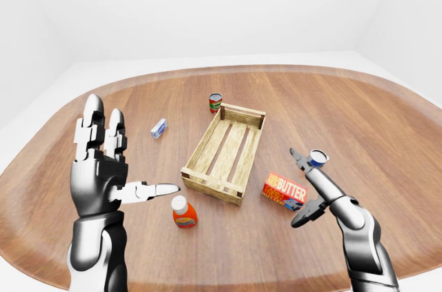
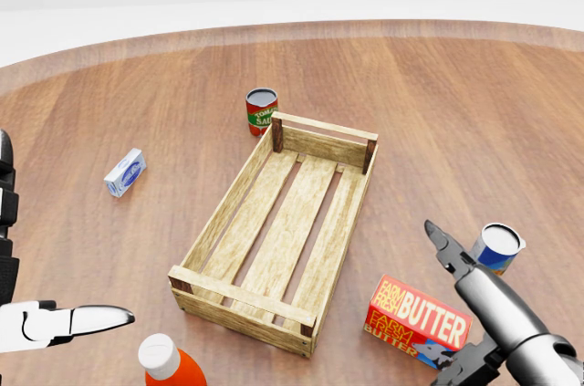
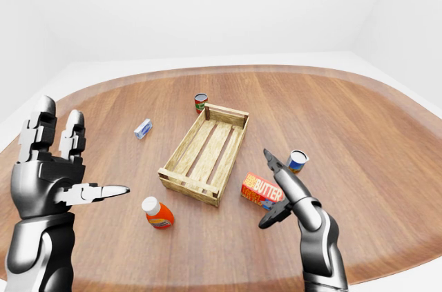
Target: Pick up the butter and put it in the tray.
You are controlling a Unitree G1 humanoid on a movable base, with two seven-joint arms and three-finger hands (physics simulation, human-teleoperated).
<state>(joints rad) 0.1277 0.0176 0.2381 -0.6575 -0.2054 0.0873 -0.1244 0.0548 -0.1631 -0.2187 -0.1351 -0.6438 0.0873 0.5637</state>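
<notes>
The butter (image 2: 419,321) lies flat on the desk (image 2: 456,103), just beside the tray's (image 2: 282,234) near right corner in the head view. My right hand (image 1: 312,192) hovers over the box's right end, fingers (image 2: 444,245) spread open, gripping nothing. A blue can (image 2: 496,247) stands just beyond them. My left hand (image 1: 110,168) is raised well apart, open too.
</notes>
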